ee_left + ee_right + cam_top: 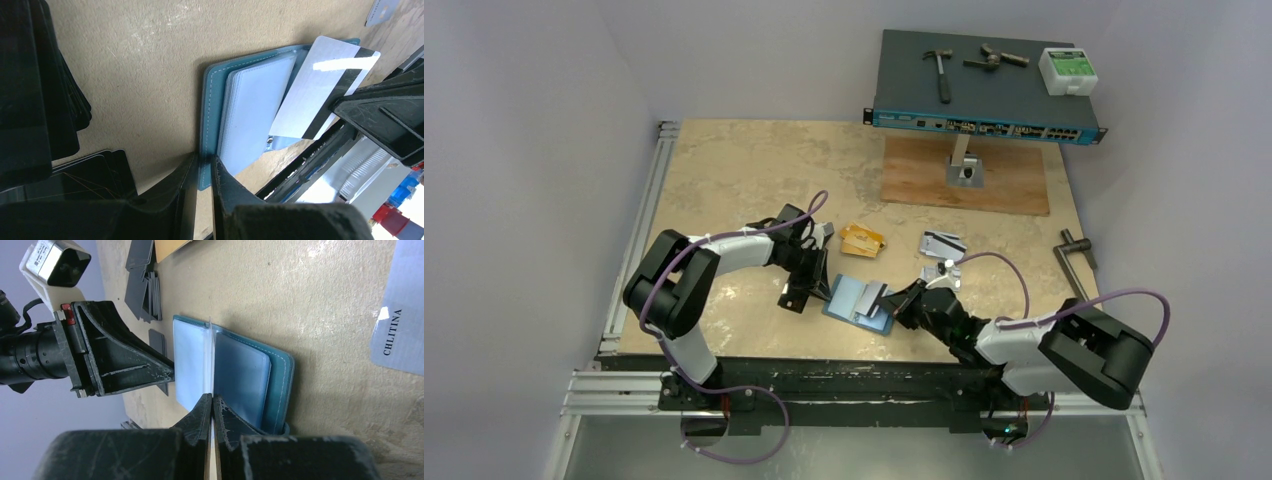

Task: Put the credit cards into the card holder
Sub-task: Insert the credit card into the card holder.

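Observation:
The teal card holder (856,303) lies open on the table, paler inner pockets up. My left gripper (824,292) is shut on its left cover edge, as the left wrist view (206,167) shows. My right gripper (892,303) is shut on a silver-white card (320,85) with a black stripe and holds it tilted over the holder's (250,100) pockets. In the right wrist view the card (211,360) shows edge-on between the shut fingers (212,402), over the holder (250,375). Orange-gold cards (862,240), silver cards (942,243) and black cards (95,175) lie nearby.
A network switch (984,80) on a stand with a hammer and tools on top sits on a wooden board (964,180) at the back. A metal handle (1076,250) lies at the right edge. A loose silver card (400,330) lies right of the holder.

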